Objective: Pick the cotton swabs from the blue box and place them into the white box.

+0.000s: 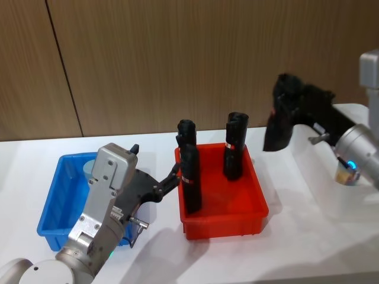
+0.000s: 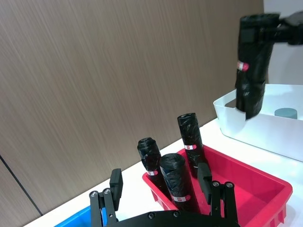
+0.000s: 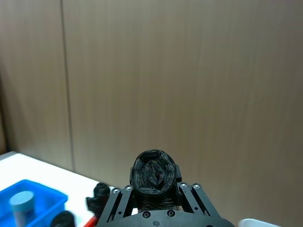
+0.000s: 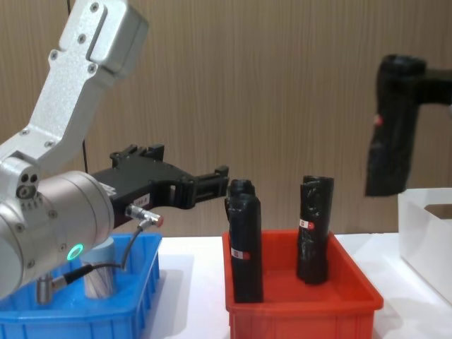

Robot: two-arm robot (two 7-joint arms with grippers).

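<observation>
The right gripper (image 2: 265, 33) hangs high at the robot's right, above the near edge of the white box (image 2: 258, 128), and is closed on a tall black wrapped roll (image 4: 392, 127). The roll is held upright by its upper part, with its lower end above the box's rim. In the right wrist view the roll's puckered top sits between the gripper's two linkages.

Inside the white box one cotton swab tub (image 2: 285, 113) shows by its pale blue-grey lid. A second tub (image 4: 101, 272) stands upright in the blue box (image 1: 54, 205) on the desk (image 1: 308, 236) at the robot's left; the left arm covers part of it in the head view, and its lid also shows in the right wrist view.

The left gripper (image 4: 224, 178) is in the air between the blue box and the red bin (image 1: 224, 204), pointing toward the bin. Its fingers (image 2: 116, 182) are spread wide and hold nothing.

The red bin sits at the middle of the desk and holds upright black rolls (image 1: 189, 168); the left wrist view shows three of them, two close together on the bin's left side and one apart toward its right.
</observation>
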